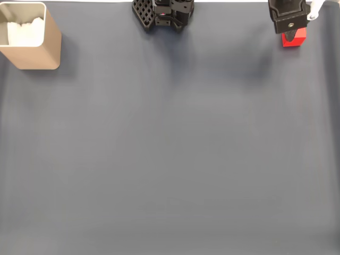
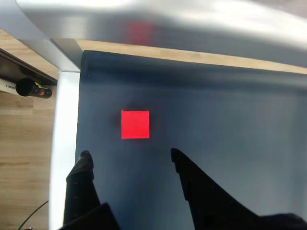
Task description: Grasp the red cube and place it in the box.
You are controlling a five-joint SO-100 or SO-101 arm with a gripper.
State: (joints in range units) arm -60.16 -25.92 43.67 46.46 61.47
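The arm is lining up for the grab. In the wrist view the gripper (image 2: 130, 157) sits with its two black fingers spread wide, nothing between them, and the red cube (image 2: 135, 124) lies on the dark mat (image 2: 216, 134) just ahead of the tips, not yet touched. In the fixed view the cube (image 1: 295, 38) peeks out at the upper right of the frame, under the gripper (image 1: 289, 36). The box (image 1: 32, 45) waits far off in the upper left, white lining showing inside. The next move looks like a short push forward and down to bracket the cube, then a squeeze. In the fixed view the arm is cut off by the top edge and hides part of the cube, so its height above the mat is probably small, though that is hard to judge.
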